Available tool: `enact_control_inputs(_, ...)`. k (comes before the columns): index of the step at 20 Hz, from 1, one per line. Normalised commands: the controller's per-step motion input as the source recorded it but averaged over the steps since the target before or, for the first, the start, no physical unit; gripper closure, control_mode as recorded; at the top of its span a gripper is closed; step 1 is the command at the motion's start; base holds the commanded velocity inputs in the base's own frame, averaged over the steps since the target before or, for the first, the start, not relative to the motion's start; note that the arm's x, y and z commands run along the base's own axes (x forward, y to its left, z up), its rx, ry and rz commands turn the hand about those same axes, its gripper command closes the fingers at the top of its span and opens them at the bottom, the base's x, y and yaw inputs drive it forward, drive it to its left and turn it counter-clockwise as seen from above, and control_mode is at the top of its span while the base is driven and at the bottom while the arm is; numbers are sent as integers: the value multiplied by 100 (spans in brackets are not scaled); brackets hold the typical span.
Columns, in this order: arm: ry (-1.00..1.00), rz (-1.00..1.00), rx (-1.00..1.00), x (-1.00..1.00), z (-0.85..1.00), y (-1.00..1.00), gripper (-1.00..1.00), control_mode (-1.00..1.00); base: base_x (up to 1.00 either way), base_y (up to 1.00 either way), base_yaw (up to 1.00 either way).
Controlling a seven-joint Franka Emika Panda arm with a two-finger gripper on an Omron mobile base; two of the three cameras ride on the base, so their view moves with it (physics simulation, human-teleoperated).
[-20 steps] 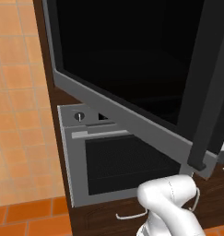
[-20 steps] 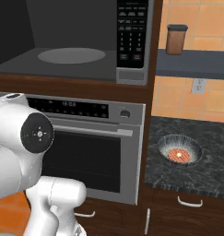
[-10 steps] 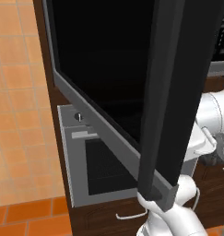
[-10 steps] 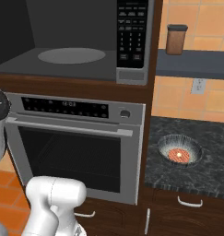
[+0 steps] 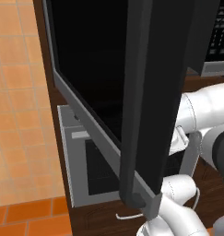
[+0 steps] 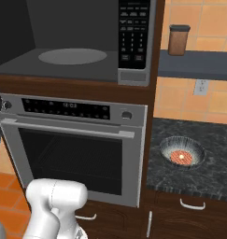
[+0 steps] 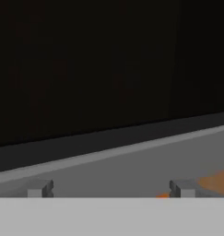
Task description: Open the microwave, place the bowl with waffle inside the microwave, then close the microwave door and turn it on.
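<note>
microwave [image 6: 87,51]: you had it built in above the silver oven [image 6: 75,149], cavity exposed, grey interior with the round turntable [image 6: 73,56] lying flat on the floor of the cavity. black keypad strip [image 6: 133,32] stood at the right of the cavity.

microwave door [image 5: 104,78]: you had it swung wide open, black glass panel in a grey frame, reaching out toward the left base camera. its dark vertical bar handle [image 5: 150,106] stood at the free edge, nearest that camera.

end effector [image 7: 109,189]: you had its two finger tips spread fully apart, nothing between them. it looked close along black glass and a grey frame edge; whether either tip touched the frame, you could not tell.

bowl [image 6: 182,151]: you had it resting on the dark speckled surface [image 6: 217,172] to the right of the oven, well apart from the microwave. an orange-brown item, presumably the waffle [image 6: 182,157], lay inside it.

brown canister [image 6: 178,39]: you had it upright on the shelf [image 6: 199,65] to the right of the keypad.

wall outlet [image 6: 201,86]: set in the tiled wall under that shelf.
</note>
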Motion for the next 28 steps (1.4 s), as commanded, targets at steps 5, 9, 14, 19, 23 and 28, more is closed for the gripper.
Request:
enact_control_inputs(5, -7, 0, 0, 23, -17, 62, -100, -100, 0, 0, 0)
enact_control_inputs(9, 11, -8, 0, 5, -1, -13, -100, -100, 0, 0, 0)
enact_control_inputs(14, 32, -35, -8, 5, -12, -98, -100, -100, 0, 0, 0)
enact_control_inputs(19, 22, -45, -11, 21, -44, -100, -100, -100, 0, 0, 0)
enact_control_inputs(23, 24, -45, -5, 29, -47, -100, -100, -100, 0, 0, 0)
enact_control_inputs(28, 6, -29, 2, 55, -64, -100, -100, -100, 0, 0, 0)
